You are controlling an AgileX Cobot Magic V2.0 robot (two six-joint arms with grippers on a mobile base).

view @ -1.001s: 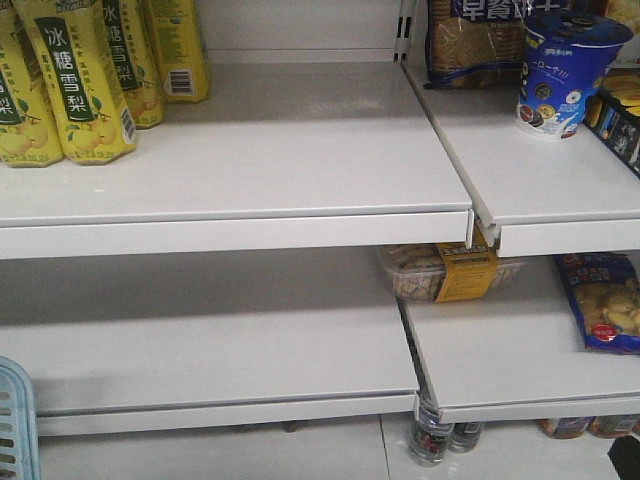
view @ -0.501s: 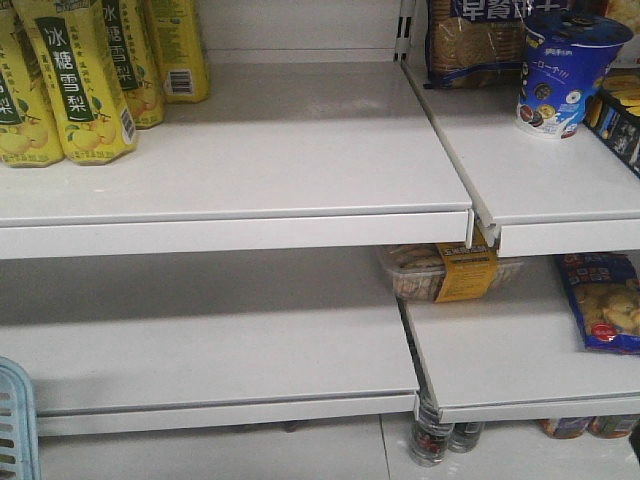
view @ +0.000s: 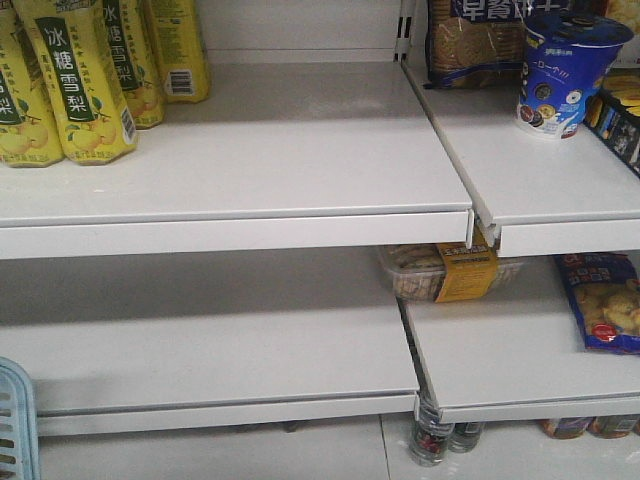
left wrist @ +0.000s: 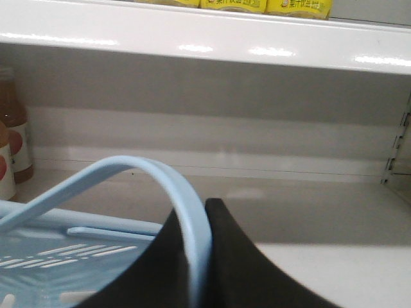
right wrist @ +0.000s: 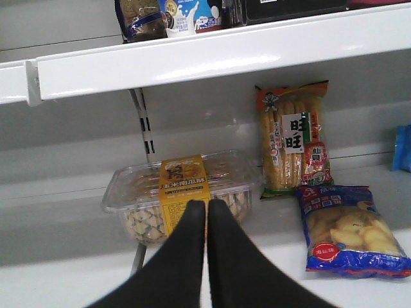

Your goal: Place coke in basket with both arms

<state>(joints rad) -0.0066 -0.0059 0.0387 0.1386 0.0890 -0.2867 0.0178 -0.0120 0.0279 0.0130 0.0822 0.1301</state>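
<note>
The coke is out of view in every frame. The pale blue basket (view: pixel 14 422) shows only a corner at the front view's lower left edge. Its slotted body (left wrist: pixel 58 247) fills the lower left of the left wrist view. One thin swing handle (left wrist: pixel 164 176) arches up and passes between the black fingers of my left gripper (left wrist: pixel 194 208), which is shut on it. My right gripper (right wrist: pixel 207 204) is shut with nothing between its fingers. It points at a clear snack box (right wrist: pixel 180 192) on the lower shelf. Neither arm shows in the front view.
Yellow pear-drink bottles (view: pixel 75 80) stand on the upper shelf at left, a blue cup (view: pixel 560 70) at right. A blue chip bag (right wrist: pixel 350 228) and a rice-cracker pack (right wrist: pixel 294 138) lie right of the snack box. Clear bottles (view: pixel 432 440) stand under the lower shelf. Juice bottles (left wrist: pixel 13 128) stand left of the basket.
A black piece of the right arm at the front view's lower right corner has slid out of the picture. The basket corner has stayed in place.
</note>
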